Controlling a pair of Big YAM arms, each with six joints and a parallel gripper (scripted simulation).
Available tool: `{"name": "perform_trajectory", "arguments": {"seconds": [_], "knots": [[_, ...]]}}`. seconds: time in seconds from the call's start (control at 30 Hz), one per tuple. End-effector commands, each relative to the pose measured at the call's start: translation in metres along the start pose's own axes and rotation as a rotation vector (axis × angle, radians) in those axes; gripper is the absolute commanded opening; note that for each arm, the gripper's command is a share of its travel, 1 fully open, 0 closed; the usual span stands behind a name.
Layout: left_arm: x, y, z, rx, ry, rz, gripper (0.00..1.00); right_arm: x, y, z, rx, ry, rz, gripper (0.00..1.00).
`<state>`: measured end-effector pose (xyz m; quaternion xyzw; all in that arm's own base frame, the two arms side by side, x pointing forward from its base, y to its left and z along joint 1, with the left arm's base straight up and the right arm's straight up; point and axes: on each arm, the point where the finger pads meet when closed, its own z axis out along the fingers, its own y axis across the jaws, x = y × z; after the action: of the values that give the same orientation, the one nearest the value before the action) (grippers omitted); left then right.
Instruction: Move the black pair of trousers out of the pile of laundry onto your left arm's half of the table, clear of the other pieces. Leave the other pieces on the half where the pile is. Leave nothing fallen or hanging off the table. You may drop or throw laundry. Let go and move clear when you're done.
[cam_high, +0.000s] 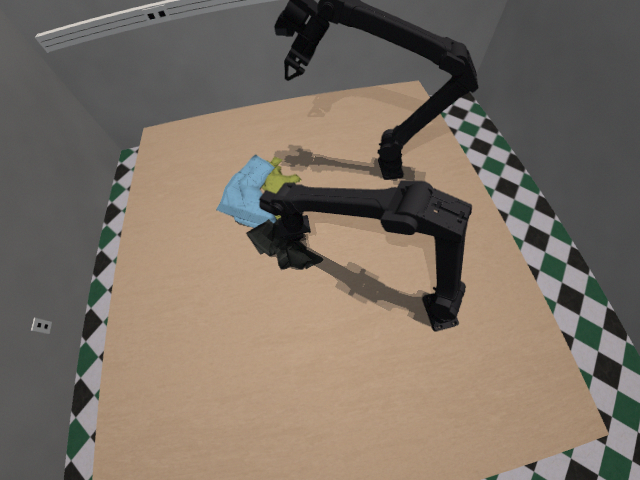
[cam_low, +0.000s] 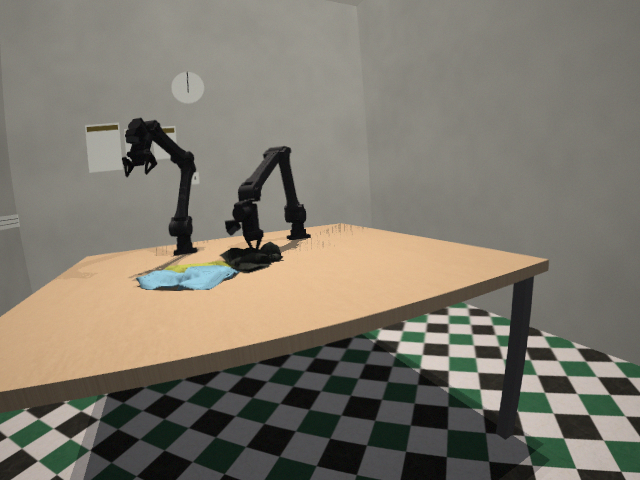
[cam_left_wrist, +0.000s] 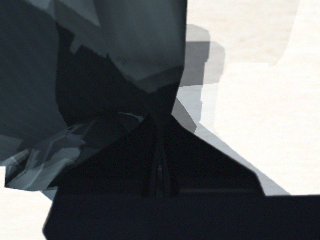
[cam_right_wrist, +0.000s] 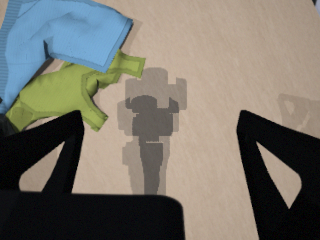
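The black trousers (cam_high: 262, 239) (cam_low: 241, 259) (cam_left_wrist: 30, 75) lie crumpled at the edge of the pile, right against the blue piece. My left gripper (cam_low: 253, 246) (cam_left_wrist: 159, 120) points down at them and is shut, with a fold of the dark cloth running into its fingertips. In the top view its own arm hides the fingertips. My right gripper (cam_low: 137, 173) (cam_right_wrist: 160, 119) is open and empty, high above the table on the far side of the pile.
A light blue piece (cam_high: 242, 188) (cam_low: 201, 276) (cam_right_wrist: 75, 30) partly covers a yellow-green piece (cam_high: 279, 180) (cam_right_wrist: 55, 92). Both lie on the wooden table (cam_high: 232, 361) (cam_low: 361, 289). My left forearm passes low over the pile's near side in the top view.
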<state>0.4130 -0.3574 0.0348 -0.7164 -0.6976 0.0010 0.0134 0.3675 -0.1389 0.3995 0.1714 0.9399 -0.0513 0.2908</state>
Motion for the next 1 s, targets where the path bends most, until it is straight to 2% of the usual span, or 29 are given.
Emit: {"name": "perform_trajectory", "arguments": {"seconds": [0.0,0.03,0.07,0.17,0.2,0.3,0.33,0.4,0.43,0.5,0.53,0.6,0.8,0.97], "knots": [[-0.01,0.014,-0.027,-0.047,-0.045,0.017,0.0,-0.026,0.007,-0.027,-0.012,-0.072,-0.005,0.92],[-0.011,0.012,-0.024,-0.043,-0.042,0.02,0.0,-0.026,0.007,-0.027,-0.012,-0.072,-0.005,0.92],[-0.014,0.018,-0.04,-0.072,-0.065,0.018,0.0,-0.026,0.007,-0.027,-0.012,-0.072,-0.005,0.92],[-0.014,0.018,-0.039,-0.07,-0.064,0.018,0.0,-0.026,0.007,-0.027,-0.012,-0.072,-0.005,0.92],[-0.013,0.016,-0.02,-0.042,-0.042,0.018,0.0,-0.026,0.007,-0.027,-0.012,-0.072,-0.005,0.92],[-0.012,0.016,-0.016,-0.039,-0.039,0.018,0.0,-0.026,0.007,-0.027,-0.012,-0.072,-0.005,0.92],[-0.015,0.021,-0.031,-0.066,-0.061,0.017,0.0,-0.026,0.007,-0.027,-0.012,-0.072,-0.005,0.92],[-0.015,0.02,-0.031,-0.066,-0.061,0.017,0.0,-0.026,0.007,-0.027,-0.012,-0.072,-0.005,0.92],[-0.018,0.025,-0.047,-0.094,-0.083,0.015,0.0,-0.026,0.007,-0.027,-0.012,-0.072,-0.005,0.92],[-0.018,0.022,-0.04,-0.078,-0.071,0.019,0.0,-0.026,0.007,-0.027,-0.012,-0.072,-0.005,0.92],[-0.019,0.026,-0.049,-0.094,-0.084,0.017,0.0,-0.026,0.007,-0.027,-0.012,-0.072,-0.005,0.92],[-0.018,0.025,-0.037,-0.077,-0.07,0.017,0.0,-0.026,0.007,-0.027,-0.012,-0.072,-0.005,0.92],[-0.018,0.025,-0.051,-0.097,-0.086,0.017,0.0,-0.026,0.007,-0.027,-0.012,-0.072,-0.005,0.92],[-0.019,0.024,-0.039,-0.082,-0.075,0.018,0.0,-0.026,0.007,-0.027,-0.012,-0.072,-0.005,0.92]]}}
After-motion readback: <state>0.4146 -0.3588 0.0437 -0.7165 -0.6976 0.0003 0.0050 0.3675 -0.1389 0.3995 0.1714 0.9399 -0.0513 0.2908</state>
